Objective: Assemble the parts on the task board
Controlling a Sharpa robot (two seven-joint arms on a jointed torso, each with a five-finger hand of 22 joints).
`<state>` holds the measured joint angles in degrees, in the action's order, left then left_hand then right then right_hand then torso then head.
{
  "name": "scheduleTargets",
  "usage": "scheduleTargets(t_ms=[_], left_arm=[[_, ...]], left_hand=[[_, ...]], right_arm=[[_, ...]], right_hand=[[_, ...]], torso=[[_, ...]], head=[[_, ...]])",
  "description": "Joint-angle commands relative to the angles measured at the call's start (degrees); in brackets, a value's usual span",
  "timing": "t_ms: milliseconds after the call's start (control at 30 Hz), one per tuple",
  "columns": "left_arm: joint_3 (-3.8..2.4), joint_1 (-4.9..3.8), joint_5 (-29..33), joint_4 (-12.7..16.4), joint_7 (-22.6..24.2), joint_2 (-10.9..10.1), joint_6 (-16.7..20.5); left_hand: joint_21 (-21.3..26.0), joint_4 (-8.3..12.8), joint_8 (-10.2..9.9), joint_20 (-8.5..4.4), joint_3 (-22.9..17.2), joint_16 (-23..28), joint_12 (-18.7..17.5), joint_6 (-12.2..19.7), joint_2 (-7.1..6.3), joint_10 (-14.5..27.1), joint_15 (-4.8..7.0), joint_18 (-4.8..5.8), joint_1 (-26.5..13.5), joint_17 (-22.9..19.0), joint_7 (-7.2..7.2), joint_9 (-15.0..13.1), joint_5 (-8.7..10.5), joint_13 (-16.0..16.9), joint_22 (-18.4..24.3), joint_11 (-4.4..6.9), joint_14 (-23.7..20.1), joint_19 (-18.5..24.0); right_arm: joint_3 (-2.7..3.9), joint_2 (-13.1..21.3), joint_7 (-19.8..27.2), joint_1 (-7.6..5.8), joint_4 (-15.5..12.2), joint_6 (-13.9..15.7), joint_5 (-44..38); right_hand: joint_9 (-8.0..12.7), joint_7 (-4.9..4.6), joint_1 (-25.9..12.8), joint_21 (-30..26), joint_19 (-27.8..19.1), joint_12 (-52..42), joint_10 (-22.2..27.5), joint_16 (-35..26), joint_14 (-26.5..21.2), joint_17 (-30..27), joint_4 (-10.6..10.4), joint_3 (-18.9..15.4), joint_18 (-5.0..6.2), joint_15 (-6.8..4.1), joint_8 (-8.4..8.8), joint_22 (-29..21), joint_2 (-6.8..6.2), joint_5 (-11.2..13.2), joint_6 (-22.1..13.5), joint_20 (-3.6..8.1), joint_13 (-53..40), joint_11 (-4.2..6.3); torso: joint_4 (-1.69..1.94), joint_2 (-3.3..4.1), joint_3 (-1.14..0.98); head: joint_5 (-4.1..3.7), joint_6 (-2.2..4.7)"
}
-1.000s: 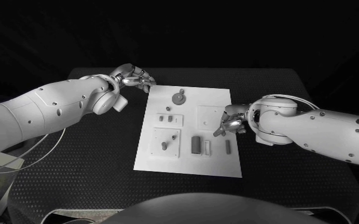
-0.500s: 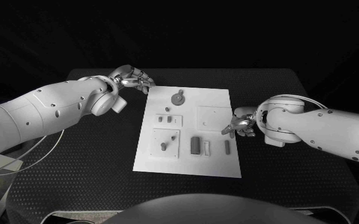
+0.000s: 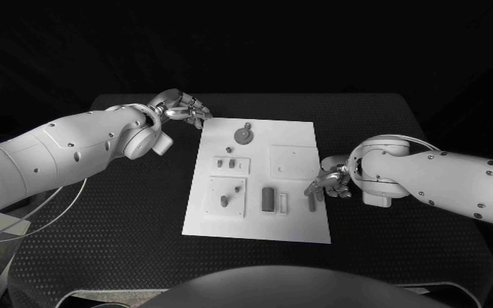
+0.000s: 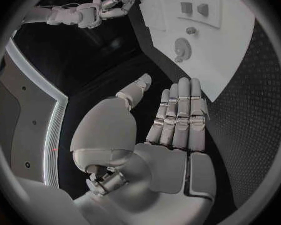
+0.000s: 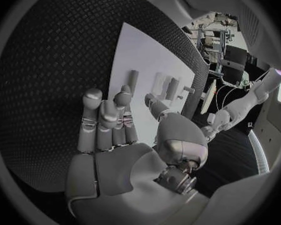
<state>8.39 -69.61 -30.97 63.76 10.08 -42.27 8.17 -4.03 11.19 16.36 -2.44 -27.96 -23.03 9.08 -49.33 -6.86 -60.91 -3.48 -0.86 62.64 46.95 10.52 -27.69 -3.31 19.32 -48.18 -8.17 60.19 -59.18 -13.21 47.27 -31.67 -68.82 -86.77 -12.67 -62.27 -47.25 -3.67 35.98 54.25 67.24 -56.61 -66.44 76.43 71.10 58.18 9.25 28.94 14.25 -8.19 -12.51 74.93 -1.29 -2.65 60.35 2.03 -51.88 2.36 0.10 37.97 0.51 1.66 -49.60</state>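
Observation:
The white task board (image 3: 298,222) lies in the middle of the black table. On it are a round grey part (image 3: 244,135), two small pieces (image 3: 226,162), a dark block (image 3: 269,198) and a thin dark bar (image 3: 312,202). My right hand (image 3: 329,181) hovers at the board's right edge, just beside the bar, fingers apart and holding nothing. In the right wrist view its fingers (image 5: 106,120) rise in front of the board (image 5: 140,55) and the bar (image 5: 133,81). My left hand (image 3: 183,108) stays off the board's far left corner, its fingers (image 4: 178,110) straight and empty.
A bare square plate (image 3: 293,162) sits on the board's right half, and a second plate (image 3: 228,197) with two small parts sits near its left front. Black textured table (image 3: 123,208) surrounds the board on all sides.
My right hand has drawn back from over the square plate toward the board's right edge and nearer to me, ending beside the thin bar. The left hand has stayed put.

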Motion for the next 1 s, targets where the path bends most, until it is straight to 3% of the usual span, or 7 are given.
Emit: scheduleTargets(t_ms=[33, 733, 867, 1000], left_arm=[[-0.03, -0.04, -0.1, 0.1, 0.4, 0.0, -0.7], [-0.03, -0.04, -0.2, 0.1, 0.4, -0.2, -0.8], [-0.03, -0.04, -0.2, 0.1, 0.4, -0.2, -0.8], [-0.03, -0.04, -0.2, 0.1, 0.4, -0.2, -0.8]], left_hand=[[0.0, -0.2, 0.3, 0.13, 0.0, 0.2, 0.3, 0.4, 0.09, 0.4, 0.11, 0.08, -0.3, 0.1, -0.12, 0.1, -0.33, 0.1, 0.1, 0.12, 0.4, 0.4], [0.0, -0.2, 0.3, 0.14, 0.0, 0.3, 0.3, 0.4, 0.11, 0.5, 0.11, 0.08, -0.3, 0.2, -0.13, 0.1, -0.33, 0.1, 0.1, 0.12, 0.4, 0.4], [0.0, -0.2, 0.3, 0.14, 0.0, 0.3, 0.4, 0.4, 0.13, 0.5, 0.1, 0.08, -0.3, 0.2, -0.13, 0.1, -0.33, 0.1, 0.1, 0.11, 0.4, 0.4], [0.0, -0.3, 0.3, 0.15, 0.1, 0.3, 0.4, 0.4, 0.13, 0.5, 0.1, 0.09, -0.4, 0.2, -0.13, 0.1, -0.33, 0.1, 0.1, 0.11, 0.5, 0.4]], right_arm=[[-0.11, -0.1, -0.7, 0.41, 0.1, -2.8, 0.7], [-0.15, -2.2, -0.2, 2.18, 2.2, -2.6, -2.8], [-0.15, -2.6, -0.2, 2.35, 2.1, -2.5, -5.1], [-0.15, -2.7, -0.7, 2.48, 2.0, -2.6, -7.6]], right_hand=[[0.1, -0.45, -0.5, 0.4, -0.2, -0.2, -0.2, 0.4, 0.3, 0.1, 0.4, 0.0, 0.75, 0.26, 0.31, 1.1, 0.04, -0.2, 0.5, 0.19, -0.1, -0.17], [0.6, -0.49, 0.1, 0.7, -0.3, -0.4, -0.2, 0.4, 0.3, 0.2, 2.4, 0.5, 0.75, 0.27, 0.68, 1.0, 0.71, -0.2, 0.7, 0.27, -0.2, -0.21], [0.7, -0.57, 0.6, 0.7, -0.4, -0.3, 0.0, 0.3, 0.2, 0.1, 3.9, 0.7, 0.75, 0.31, 0.86, 1.0, 1.26, -0.2, 0.7, 0.25, -0.2, -0.28], [0.8, -0.65, 2.0, 0.8, -0.4, -0.3, 0.1, 0.2, 0.1, 0.1, 6.9, 0.9, 0.75, 0.37, 1.02, 0.9, 1.94, -0.2, 0.6, 0.23, -0.2, -0.35]], torso=[[0.03, 0.0, 0.04], [-0.02, 0.0, -0.04], [-0.06, -0.03, 0.0], [0.0, -0.03, 0.0]], head=[[-0.05, -0.15], [0.22, -0.35], [0.24, -0.4], [0.17, -0.4]])
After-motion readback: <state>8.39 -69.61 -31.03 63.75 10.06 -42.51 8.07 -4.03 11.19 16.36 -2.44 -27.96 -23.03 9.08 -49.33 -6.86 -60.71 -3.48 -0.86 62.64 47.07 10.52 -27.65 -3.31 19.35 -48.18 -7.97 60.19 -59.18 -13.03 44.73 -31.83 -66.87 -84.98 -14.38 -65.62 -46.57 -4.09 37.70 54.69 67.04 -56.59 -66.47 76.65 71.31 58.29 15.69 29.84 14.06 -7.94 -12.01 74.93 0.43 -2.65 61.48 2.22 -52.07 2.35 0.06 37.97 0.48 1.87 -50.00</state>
